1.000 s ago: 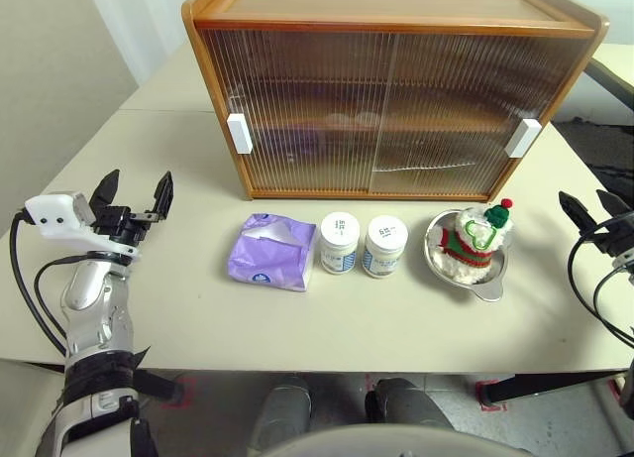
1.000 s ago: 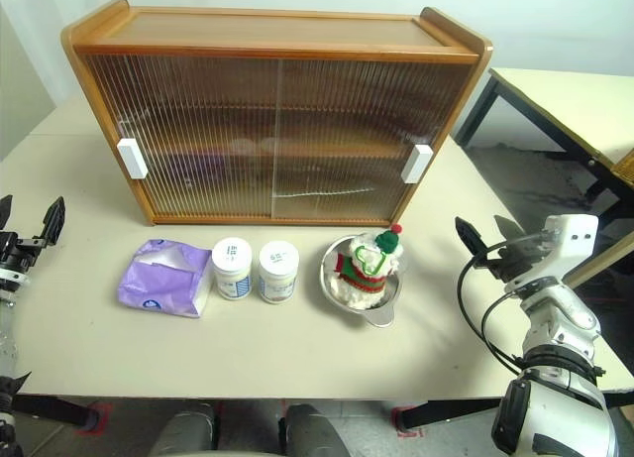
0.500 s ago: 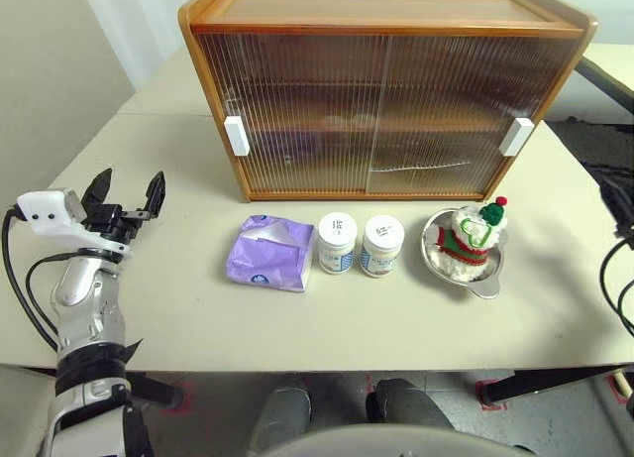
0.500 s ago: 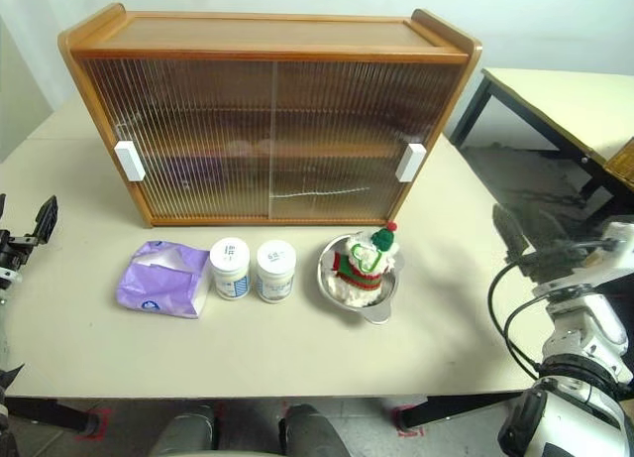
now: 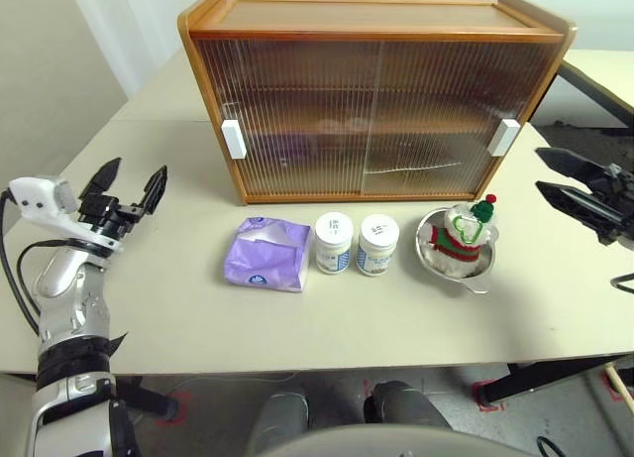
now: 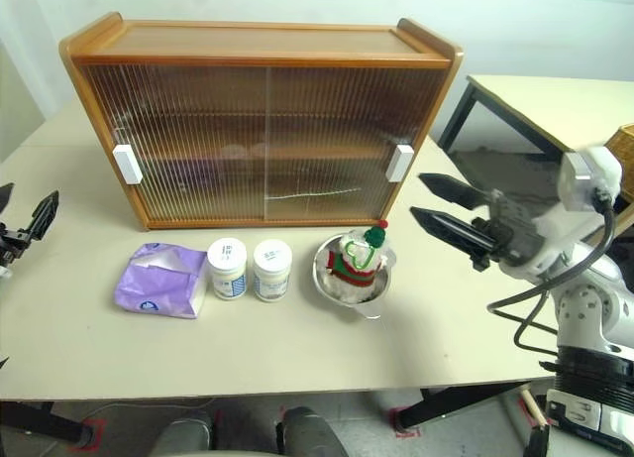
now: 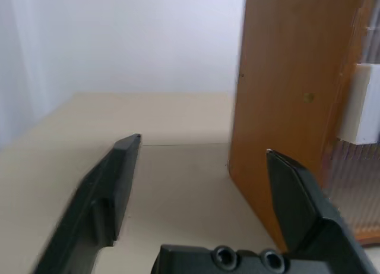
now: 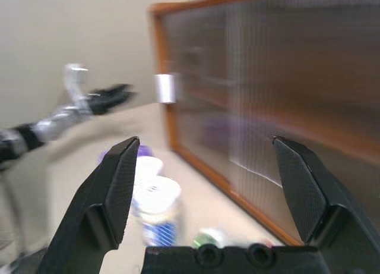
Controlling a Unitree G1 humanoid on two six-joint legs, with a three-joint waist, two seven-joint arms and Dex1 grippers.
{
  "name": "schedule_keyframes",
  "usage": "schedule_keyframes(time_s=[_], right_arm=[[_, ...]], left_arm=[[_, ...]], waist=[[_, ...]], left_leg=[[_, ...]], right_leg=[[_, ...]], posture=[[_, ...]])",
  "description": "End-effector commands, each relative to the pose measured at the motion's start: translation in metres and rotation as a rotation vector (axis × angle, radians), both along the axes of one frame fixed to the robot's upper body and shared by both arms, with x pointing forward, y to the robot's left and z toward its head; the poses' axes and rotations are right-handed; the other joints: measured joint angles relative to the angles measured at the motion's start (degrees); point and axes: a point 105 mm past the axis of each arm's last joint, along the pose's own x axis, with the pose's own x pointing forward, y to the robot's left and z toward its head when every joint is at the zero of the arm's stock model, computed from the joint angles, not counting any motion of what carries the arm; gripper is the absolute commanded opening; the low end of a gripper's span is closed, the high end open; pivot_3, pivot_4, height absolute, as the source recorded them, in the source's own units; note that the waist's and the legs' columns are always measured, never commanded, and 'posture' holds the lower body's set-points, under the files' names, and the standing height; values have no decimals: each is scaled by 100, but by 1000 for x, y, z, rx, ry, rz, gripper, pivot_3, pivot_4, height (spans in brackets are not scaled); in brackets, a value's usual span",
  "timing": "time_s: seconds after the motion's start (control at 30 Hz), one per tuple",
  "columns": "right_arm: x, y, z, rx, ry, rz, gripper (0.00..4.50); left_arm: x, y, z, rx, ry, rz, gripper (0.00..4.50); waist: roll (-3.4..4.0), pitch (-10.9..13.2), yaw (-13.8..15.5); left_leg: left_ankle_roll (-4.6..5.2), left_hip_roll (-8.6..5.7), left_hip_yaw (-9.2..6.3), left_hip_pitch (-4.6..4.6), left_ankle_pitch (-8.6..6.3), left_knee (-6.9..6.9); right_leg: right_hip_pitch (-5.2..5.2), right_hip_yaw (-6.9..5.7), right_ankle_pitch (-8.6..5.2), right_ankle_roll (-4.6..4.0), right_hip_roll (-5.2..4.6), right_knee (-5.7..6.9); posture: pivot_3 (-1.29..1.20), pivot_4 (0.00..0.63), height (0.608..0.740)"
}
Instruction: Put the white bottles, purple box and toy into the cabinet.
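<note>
The cabinet (image 5: 376, 90) stands at the back of the table with both ribbed doors shut, a white handle (image 5: 233, 139) on its left door and another (image 5: 504, 137) on its right. In front of it lie the purple box (image 5: 267, 254), the two white bottles (image 5: 334, 243) (image 5: 377, 245) and the toy (image 5: 466, 231), which sits in a steel bowl (image 5: 482, 280). My left gripper (image 5: 135, 170) hovers open and empty, left of the cabinet. My right gripper (image 6: 417, 195) is open and empty, pointing leftward, right of the toy and below the right handle.
The left wrist view looks past the cabinet's wooden side panel (image 7: 285, 107) to bare table and a white wall. A second table (image 6: 555, 95) stands off to the right. Bare tabletop (image 5: 297, 323) runs along the front edge.
My right arm has swung up and to the left, bringing its open gripper in over the table near the toy. The left gripper has hardly moved. The camera has shifted a little.
</note>
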Motion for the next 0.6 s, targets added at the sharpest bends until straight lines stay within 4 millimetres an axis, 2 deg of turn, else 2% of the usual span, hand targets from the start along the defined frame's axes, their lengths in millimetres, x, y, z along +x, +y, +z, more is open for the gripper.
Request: schedule_keyframes(time_s=[0.03,0.17,0.23,0.33,0.6], right_arm=[[1,24,9,-1,-25,83,4500],[3,43,12,-12,-72,134,4500],[1,54,5,-54,-90,167,4500],[-2,58,-1,-105,-105,197,4500],[-6,59,-12,-202,-94,254,4500]], left_arm=[[2,-10,-1,29,28,-28,2988],[2,-24,12,57,17,-97,1666],[4,-37,18,96,33,-156,994],[2,-47,18,119,76,-188,38],[11,-65,19,143,100,-212,38]], waist=[[-12,-8,-38],[-27,-18,-47],[-31,-21,-37],[-20,-28,-11],[-18,-30,28]], left_leg=[[0,0,0,-1,1,-1],[0,1,0,-8,1,-8],[0,1,-2,-12,2,-13],[0,0,-2,-21,2,-18],[-5,1,-2,-25,4,-20]], right_leg=[[-3,-1,0,0,0,0],[-15,-4,1,-1,1,0],[-22,-4,16,-28,1,1],[-31,-4,23,-41,1,0],[-38,-3,20,-49,-1,2]], posture=[[-35,0,740],[-22,0,740],[-25,0,740],[-40,0,740],[-29,0,740]])
